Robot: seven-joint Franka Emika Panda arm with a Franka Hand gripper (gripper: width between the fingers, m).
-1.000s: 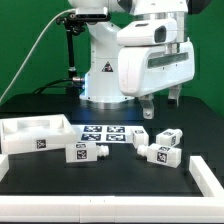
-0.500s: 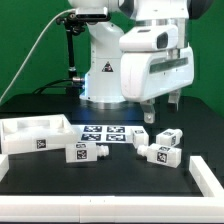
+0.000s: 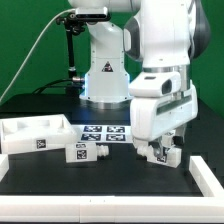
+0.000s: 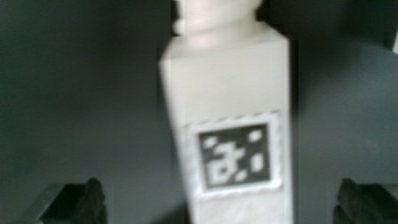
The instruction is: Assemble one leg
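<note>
In the exterior view my gripper (image 3: 160, 150) is low over the cluster of small white legs (image 3: 170, 156) at the right and hides most of them. In the wrist view one leg (image 4: 222, 90) lies lengthwise between my two dark fingertips (image 4: 80, 202), its black-and-white tag (image 4: 237, 150) facing the camera. My gripper (image 4: 226, 202) is open, with a gap between each finger and the leg. Another tagged leg (image 3: 82, 153) lies apart at the front left.
A wide white tray-shaped piece (image 3: 35, 133) lies at the exterior view's left. The marker board (image 3: 105, 132) lies in front of the robot base (image 3: 105, 75). A white rim (image 3: 205, 178) borders the table at the front and right.
The arm has dropped from well above the table down onto the legs at the exterior view's right, and the gripper now straddles one leg.
</note>
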